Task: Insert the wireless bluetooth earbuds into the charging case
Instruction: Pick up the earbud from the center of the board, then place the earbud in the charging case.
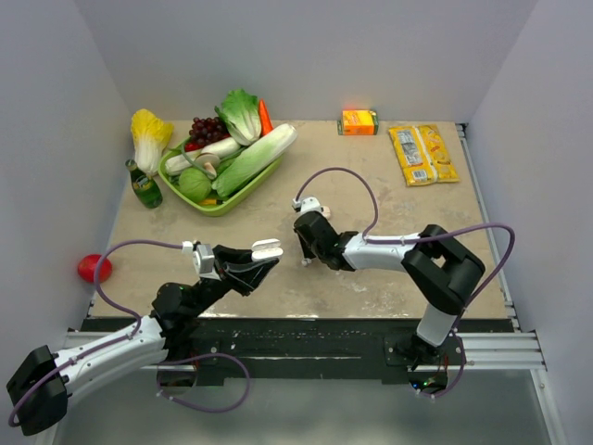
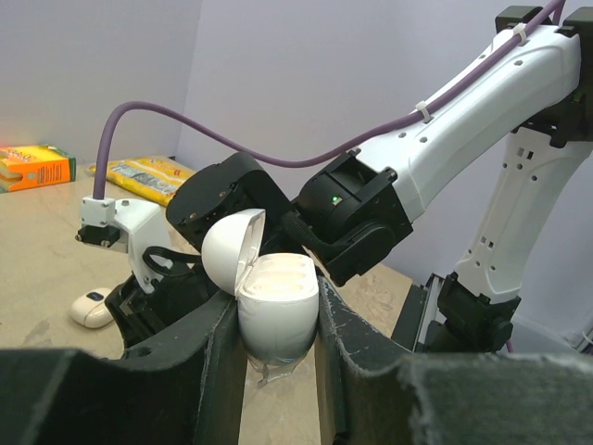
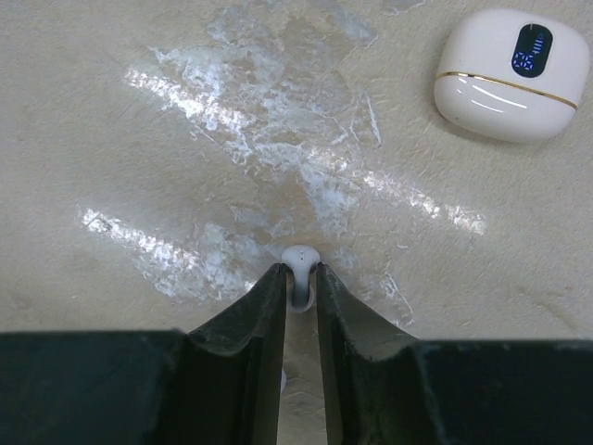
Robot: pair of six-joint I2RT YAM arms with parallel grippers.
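My left gripper (image 1: 264,255) is shut on the cream-white charging case (image 2: 275,315) and holds it upright above the table, its lid (image 2: 230,248) swung open to the left; it also shows in the top view (image 1: 267,248). My right gripper (image 3: 299,275) is down at the tabletop, and its jaws are closed on a tiny white earbud (image 3: 300,257) whose rounded head sticks out past the fingertips. In the top view the right gripper (image 1: 304,248) sits just right of the held case. I see no second earbud clearly.
A small white pebble-shaped device with a lit blue display (image 3: 511,74) lies on the table near the right gripper, also in the left wrist view (image 2: 93,308). A green tray of vegetables (image 1: 222,202), a green bottle (image 1: 144,185), a red ball (image 1: 94,268), an orange carton (image 1: 359,121) and a yellow packet (image 1: 422,154) lie farther off.
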